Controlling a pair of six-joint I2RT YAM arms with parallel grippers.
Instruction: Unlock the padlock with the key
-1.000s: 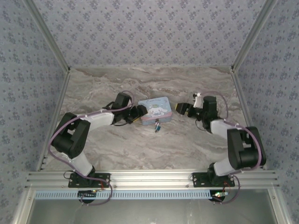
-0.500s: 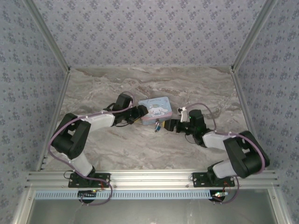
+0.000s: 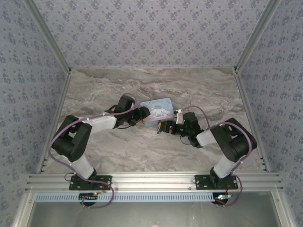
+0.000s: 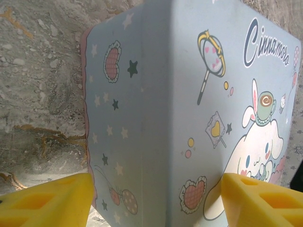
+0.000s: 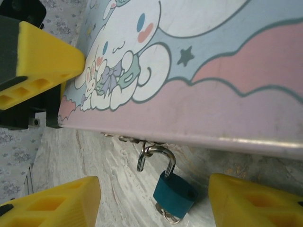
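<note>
The tiny teal-blue padlock (image 5: 174,193) lies on the marble against the front of the pale blue cartoon tin (image 5: 227,71). Its silvery shackle (image 5: 158,153) hooks through the tin's hasp, and one leg stands free of the body. A small key (image 5: 166,217) sticks out of the padlock's underside. My right gripper (image 5: 154,203) is open, one yellow finger on each side of the padlock, touching nothing. From above the padlock (image 3: 160,127) sits just left of my right gripper (image 3: 165,127). My left gripper (image 4: 154,203) clamps the left corner of the tin (image 4: 156,94), with its fingers (image 4: 45,201) against the tin's edge and lid.
The tin (image 3: 158,109) rests mid-table on the marble top (image 3: 118,146). Patterned walls close in the left, right and back sides. Both arms meet at the tin's front, the left gripper (image 3: 143,113) at its left end. An aluminium rail (image 3: 151,179) runs along the near edge.
My right arm has swung left from the tin's right side down to the padlock in front of it. The left arm and the tin have stayed put.
</note>
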